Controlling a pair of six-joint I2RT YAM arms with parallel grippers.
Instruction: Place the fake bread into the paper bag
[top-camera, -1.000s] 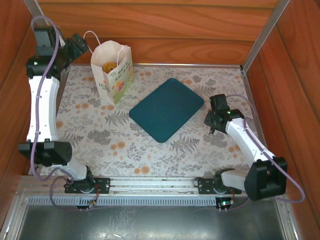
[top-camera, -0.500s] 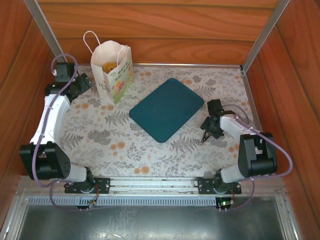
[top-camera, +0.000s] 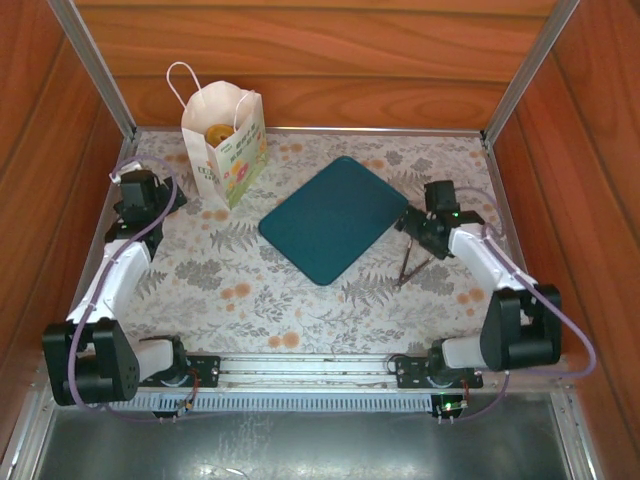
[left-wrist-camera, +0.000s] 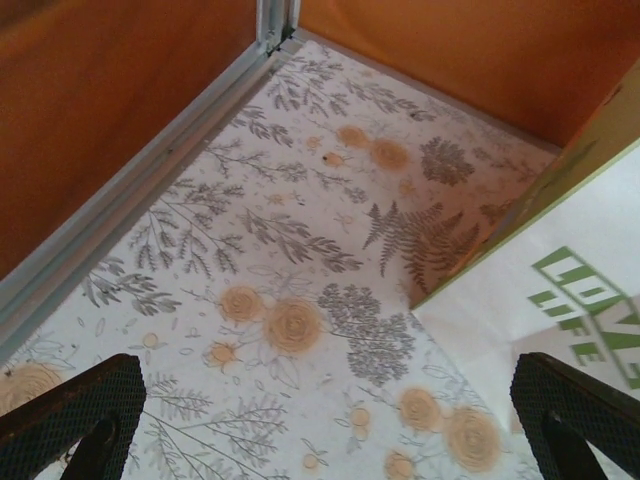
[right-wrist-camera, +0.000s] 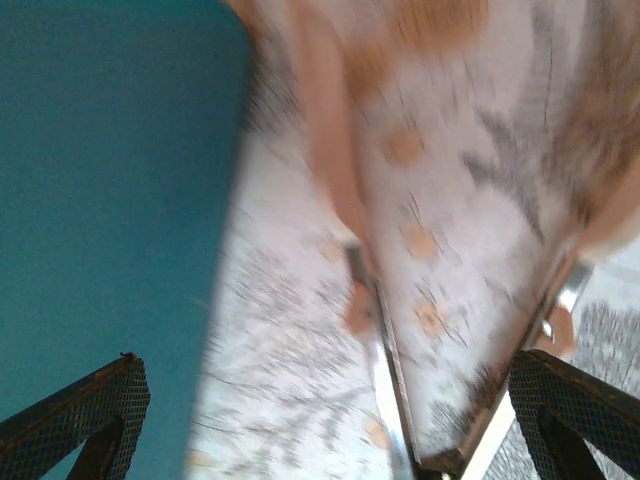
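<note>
Currently left tool (left-wrist-camera: 322, 410) & right tool (right-wrist-camera: 325, 400) both spread apart, 1 fake bread (top-camera: 218, 132) in 1 paper bag (top-camera: 236, 165).

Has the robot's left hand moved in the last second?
Yes. The left hand has drawn away from the paper bag toward the near edge of the table; in the top view it now sits lower-left of the bag.

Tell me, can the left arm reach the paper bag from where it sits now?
Probably yes. The left arm's fingers stand open close beside the paper bag, with just bare tablecloth between them, so nothing seems to block the way.
</note>
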